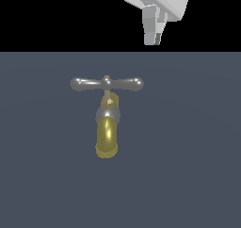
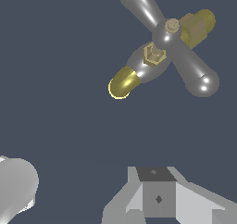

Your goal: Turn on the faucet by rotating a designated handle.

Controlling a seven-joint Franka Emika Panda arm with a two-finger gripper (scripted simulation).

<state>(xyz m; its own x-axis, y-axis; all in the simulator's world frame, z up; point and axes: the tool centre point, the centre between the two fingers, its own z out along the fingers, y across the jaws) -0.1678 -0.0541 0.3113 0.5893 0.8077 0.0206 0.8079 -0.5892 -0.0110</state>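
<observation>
The faucet (image 1: 107,135) stands mid-scene on a dark grey surface, its brass-yellow spout curving toward the camera below a grey collar. The handle (image 1: 107,84), a shiny grey crossbar with rounded knob ends, lies level on top of the thin stem. My gripper (image 1: 153,41) hangs above and toward the exterior view's right of the handle's right knob, clear of it. Its fingers stand together with nothing between them. In the wrist view the handle (image 2: 169,38) runs diagonally over the faucet (image 2: 124,83), well away from my gripper (image 2: 157,172).
A flat dark grey floor (image 1: 188,175) surrounds the faucet. A rounded white part of the arm (image 2: 14,190) shows at the wrist view's edge.
</observation>
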